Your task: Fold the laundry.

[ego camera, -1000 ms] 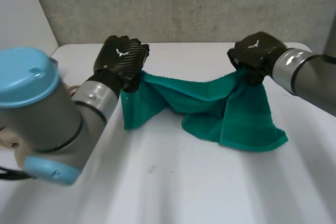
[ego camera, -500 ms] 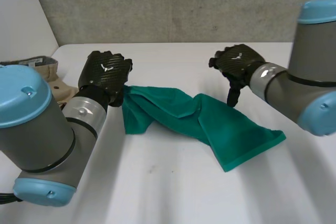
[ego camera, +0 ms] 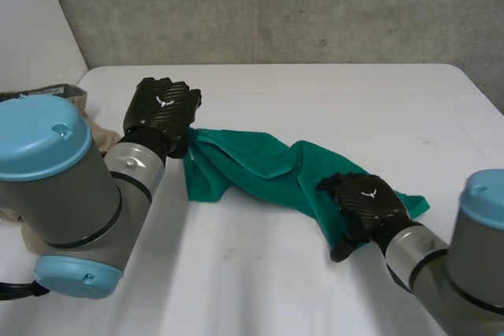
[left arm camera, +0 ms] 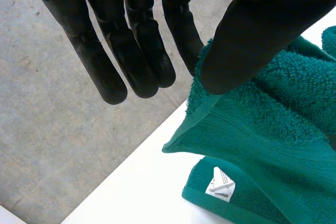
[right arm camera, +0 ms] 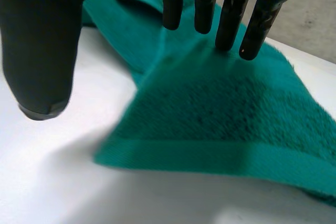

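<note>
On the white bench (ego camera: 315, 100) a teal towel (ego camera: 260, 163) lies bunched in a loose band running from the far left towards the near right. The left robot hand (ego camera: 163, 106) sits at the towel's far left end. Its wrist view shows its fingers (left arm camera: 142, 51) nearly straight and its thumb (left arm camera: 252, 35) pressed on the towel's hemmed edge (left arm camera: 273, 129). That edge runs up between the thumb and the nearest finger, so this end appears pinched and lifted off the bench. A white label (left arm camera: 220, 184) shows on the layer lying underneath.

The right robot hand (ego camera: 364, 201) is over the near right end of the towel, palm down. Its fingers (right arm camera: 231, 19) are straight and spread, with the tips at the towel's surface (right arm camera: 220, 114). Its thumb (right arm camera: 42, 51) stands well apart over bare bench, so the hand grips nothing. Whether the fingertips actually touch the pile cannot be told.

Beside the left arm, a beige cloth (ego camera: 88, 125) lies at the bench's left edge. A grey concrete wall (ego camera: 276, 5) rises behind.
</note>
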`<action>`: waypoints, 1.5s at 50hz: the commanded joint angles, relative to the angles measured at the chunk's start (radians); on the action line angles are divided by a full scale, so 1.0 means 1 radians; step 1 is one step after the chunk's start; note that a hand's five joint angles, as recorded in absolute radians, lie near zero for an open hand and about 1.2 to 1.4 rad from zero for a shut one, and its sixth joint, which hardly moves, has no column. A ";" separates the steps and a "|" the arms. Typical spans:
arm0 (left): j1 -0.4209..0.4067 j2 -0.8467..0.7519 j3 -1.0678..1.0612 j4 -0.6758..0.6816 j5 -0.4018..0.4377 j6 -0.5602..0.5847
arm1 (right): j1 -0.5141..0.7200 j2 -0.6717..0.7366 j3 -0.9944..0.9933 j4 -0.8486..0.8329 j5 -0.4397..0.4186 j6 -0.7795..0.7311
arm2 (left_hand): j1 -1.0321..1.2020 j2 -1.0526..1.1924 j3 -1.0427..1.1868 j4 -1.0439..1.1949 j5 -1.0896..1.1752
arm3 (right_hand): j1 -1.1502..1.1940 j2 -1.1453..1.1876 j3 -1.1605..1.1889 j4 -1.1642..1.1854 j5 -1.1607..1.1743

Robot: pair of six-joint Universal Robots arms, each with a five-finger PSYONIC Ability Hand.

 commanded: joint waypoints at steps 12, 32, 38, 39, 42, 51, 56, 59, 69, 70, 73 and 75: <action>0.000 0.002 -0.006 0.000 -0.001 -0.004 | 0.005 0.175 -0.130 -0.127 0.129 -0.194 | 0.253 0.199 0.205 0.197 0.255 | 1.141 1.091 1.093 1.095 1.091; 0.014 0.152 -0.024 -0.129 -0.031 0.006 | -0.267 -0.147 -0.496 0.574 -0.132 -0.430 | 0.253 0.199 0.205 0.197 0.255 | 1.141 1.091 1.093 1.095 1.091; 0.006 0.135 -0.053 -0.155 -0.032 0.007 | -0.308 -0.083 -0.541 0.664 -0.150 -0.510 | 0.253 0.199 0.205 0.197 0.255 | 1.141 1.091 1.093 1.095 1.091; 0.006 0.131 -0.055 -0.155 -0.032 0.007 | -0.308 -0.048 -0.552 0.683 -0.153 -0.534 | 0.253 0.199 0.205 0.197 0.255 | 1.141 1.091 1.093 1.095 1.091; 0.001 0.085 -0.053 -0.152 -0.035 0.007 | -0.308 0.005 -0.558 0.687 -0.144 -0.542 | 0.253 0.199 0.205 0.197 0.255 | 1.141 1.091 1.093 1.095 1.091; -0.015 -0.084 0.020 -0.138 -0.037 0.006 | -0.308 0.178 -0.558 0.678 -0.141 -0.408 | 0.253 0.199 0.205 0.197 0.255 | 0.378 0.327 0.330 0.332 0.328; -0.015 -0.135 0.063 -0.135 -0.070 0.006 | -0.317 0.172 -0.558 0.640 -0.141 -0.266 | 0.253 0.199 0.205 0.197 0.255 | 0.236 0.185 0.188 0.190 0.186; -0.012 -0.136 0.072 -0.135 -0.086 0.004 | -0.318 0.167 -0.552 0.631 -0.147 -0.203 | 0.253 0.199 0.205 0.197 0.255 | 0.142 0.091 0.094 0.096 0.092; -0.012 -0.124 0.068 -0.135 -0.089 0.004 | -0.300 0.056 -0.400 0.580 -0.141 -0.039 | 0.253 0.199 0.205 0.197 0.255 | -0.049 -0.100 -0.097 -0.095 -0.099; -0.012 -0.123 0.066 -0.135 -0.089 0.004 | -0.297 0.036 -0.376 0.559 -0.140 -0.024 | 0.253 0.199 0.205 0.197 0.255 | -0.055 -0.106 -0.103 -0.101 -0.105; -0.012 -0.124 0.063 -0.133 -0.089 0.004 | -0.262 -0.059 -0.265 0.473 -0.134 0.016 | 0.253 0.199 0.205 0.197 0.255 | -0.058 -0.109 -0.106 -0.104 -0.108; -0.011 -0.126 0.063 -0.133 -0.087 0.003 | -0.231 -0.130 -0.184 0.415 -0.121 0.030 | 0.253 0.199 0.205 0.197 0.255 | -0.047 -0.097 -0.095 -0.093 -0.097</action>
